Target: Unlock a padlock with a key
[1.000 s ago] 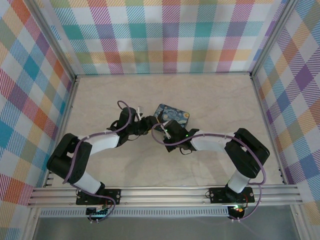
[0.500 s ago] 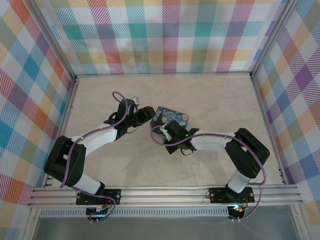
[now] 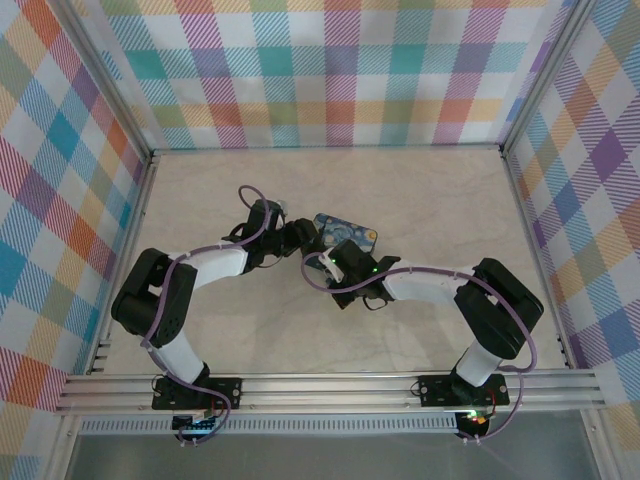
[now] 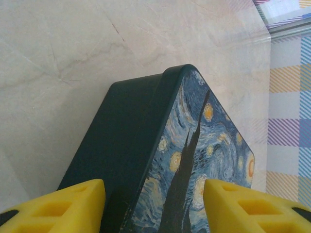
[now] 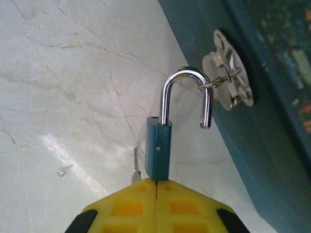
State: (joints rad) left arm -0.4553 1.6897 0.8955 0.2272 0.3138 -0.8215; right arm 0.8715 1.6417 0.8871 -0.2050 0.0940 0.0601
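Shackle's sprung: the padlock [image 5: 158, 150] is unlocked, hooked in the box [image 4: 146, 160] hasp [image 5: 228, 90]. My right hand [image 5: 156, 184] is clenched at its base, key [image 5: 136, 165] alongside. Left hand [image 4: 153, 189] is released astride the box. Only unhooking remains.

The padlock [image 5: 159, 155] has a matt blue body and mirror-bright chrome shackle [image 5: 187, 97]. The box [image 4: 194, 160] looks smooth, satin-painted; the table [image 4: 58, 58] polished marble-look; 2 fingers [image 4: 92, 213] matt yellow plastic.

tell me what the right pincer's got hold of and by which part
The right pincer is shut on the key in the padlock's bottom end, gripping it by its head.
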